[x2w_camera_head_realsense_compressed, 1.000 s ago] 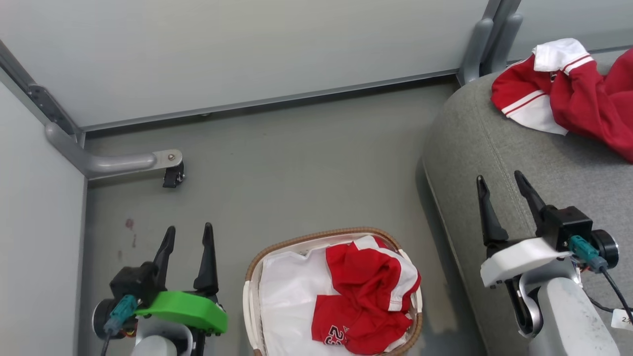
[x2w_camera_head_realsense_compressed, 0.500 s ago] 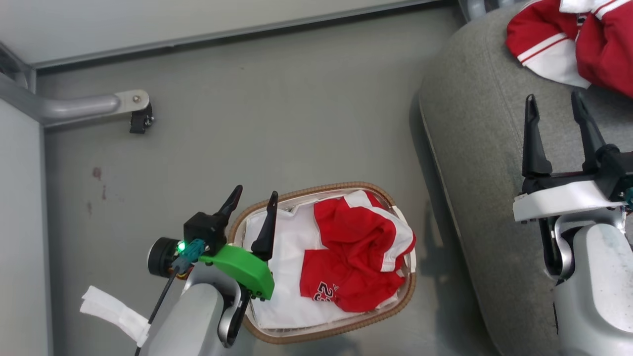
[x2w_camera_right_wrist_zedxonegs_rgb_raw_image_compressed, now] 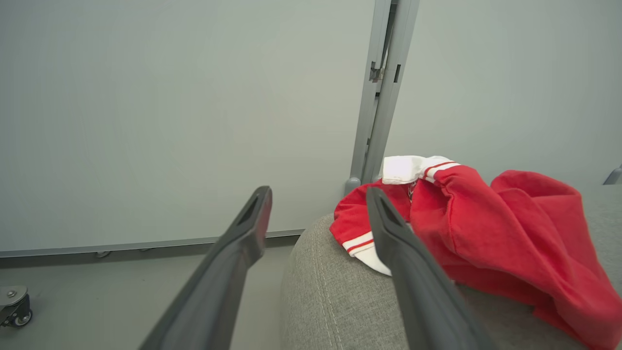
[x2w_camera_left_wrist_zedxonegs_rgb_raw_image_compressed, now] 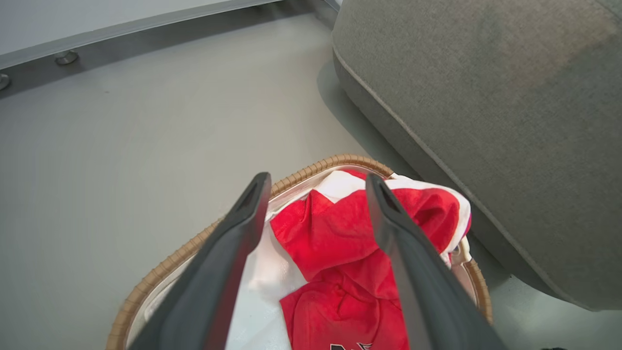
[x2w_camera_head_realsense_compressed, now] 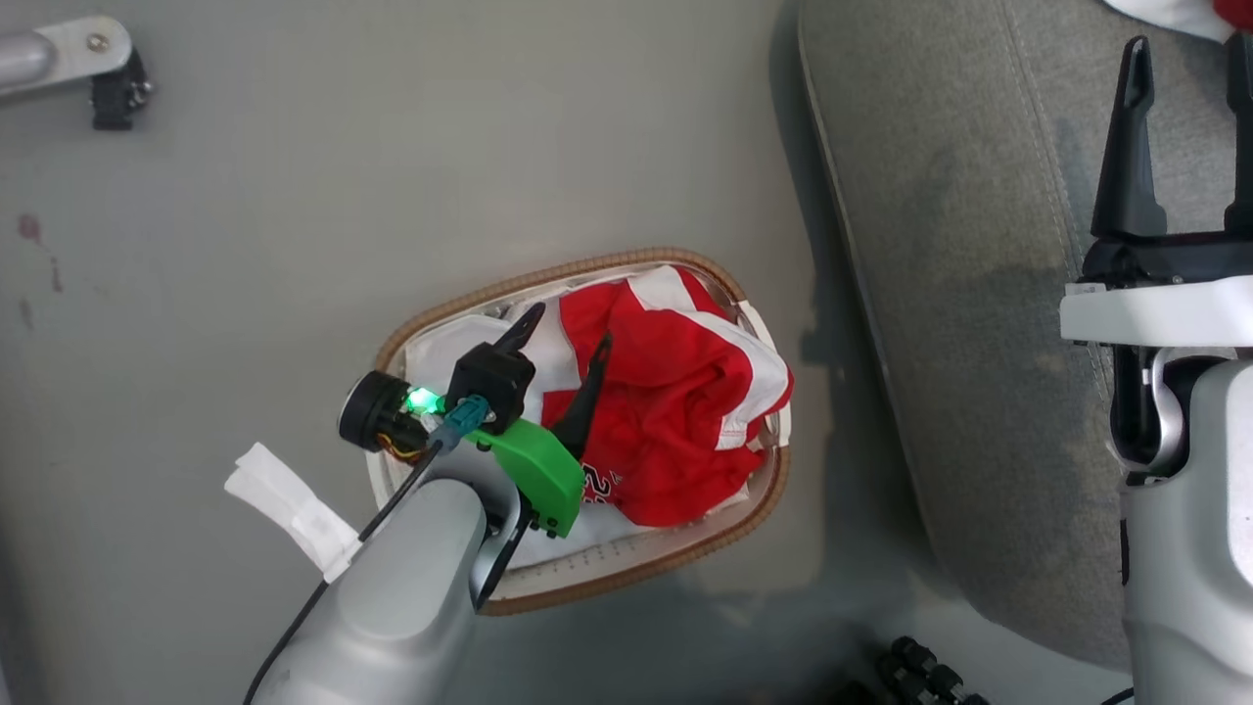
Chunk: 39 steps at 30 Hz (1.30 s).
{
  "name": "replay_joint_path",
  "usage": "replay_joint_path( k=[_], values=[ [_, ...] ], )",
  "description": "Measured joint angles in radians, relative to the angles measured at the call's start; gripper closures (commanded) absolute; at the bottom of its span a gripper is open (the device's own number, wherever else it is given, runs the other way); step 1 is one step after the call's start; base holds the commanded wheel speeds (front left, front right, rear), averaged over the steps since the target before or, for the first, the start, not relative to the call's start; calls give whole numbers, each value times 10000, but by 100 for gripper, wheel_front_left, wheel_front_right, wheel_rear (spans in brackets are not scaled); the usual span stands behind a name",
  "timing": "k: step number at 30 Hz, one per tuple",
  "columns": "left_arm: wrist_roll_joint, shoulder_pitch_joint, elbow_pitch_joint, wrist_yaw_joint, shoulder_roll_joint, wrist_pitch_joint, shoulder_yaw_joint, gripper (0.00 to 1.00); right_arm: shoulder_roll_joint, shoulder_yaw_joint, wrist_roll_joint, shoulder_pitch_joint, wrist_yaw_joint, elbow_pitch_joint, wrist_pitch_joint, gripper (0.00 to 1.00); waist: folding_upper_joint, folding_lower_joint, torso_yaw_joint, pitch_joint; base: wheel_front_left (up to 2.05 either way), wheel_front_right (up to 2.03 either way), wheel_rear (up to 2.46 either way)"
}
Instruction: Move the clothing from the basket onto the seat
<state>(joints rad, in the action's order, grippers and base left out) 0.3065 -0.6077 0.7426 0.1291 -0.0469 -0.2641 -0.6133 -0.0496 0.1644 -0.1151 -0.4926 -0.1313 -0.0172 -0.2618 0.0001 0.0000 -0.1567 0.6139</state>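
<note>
The clothing in the basket is a crumpled red garment with white trim, lying on the white liner toward the basket's right side. My left gripper hangs open just above it, one finger over the liner and the other over the red cloth. In the left wrist view the open fingers of that gripper frame the clothing and the woven rim. My right gripper is open and empty over the grey seat. More red and white clothing lies on the seat beyond the right gripper.
The basket stands on grey floor close to the seat's left edge. A metal foot with a black caster is at the far left. A grey post joins pale wall panels behind the seat. Black knobbed parts show at the bottom.
The head camera has tipped downward, so the whole scene slid up. My left gripper swung right from the floor beside the basket to above the clothing. Both grippers stayed open.
</note>
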Motion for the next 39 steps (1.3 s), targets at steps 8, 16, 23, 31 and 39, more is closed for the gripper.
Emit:
replay_joint_path(
  k=[8,16,23,31,39],
  values=[
    [313,-728,786,0,-17,2,-1244,0,2,-151,-309,-326,0,516,0,0,0,1,-493,1251,0,0,0],
    [1099,-1215,1519,0,-8,2,-2842,0,0,-234,-410,-469,0,719,0,0,0,1,-947,2115,0,0,0],
    [1592,-1784,2274,0,-63,0,-3354,0,4,-416,-460,-667,0,928,0,0,0,1,-1276,2651,0,0,0],
    [2136,-2313,2995,0,-104,2,-3762,0,2,-458,-619,-846,0,1193,0,0,0,1,-1608,3168,0,0,0],
    [2652,-2801,3206,0,-61,2,-3983,73,0,-497,-621,-912,0,1252,0,0,0,1,-1775,3394,0,0,0]
  ],
)
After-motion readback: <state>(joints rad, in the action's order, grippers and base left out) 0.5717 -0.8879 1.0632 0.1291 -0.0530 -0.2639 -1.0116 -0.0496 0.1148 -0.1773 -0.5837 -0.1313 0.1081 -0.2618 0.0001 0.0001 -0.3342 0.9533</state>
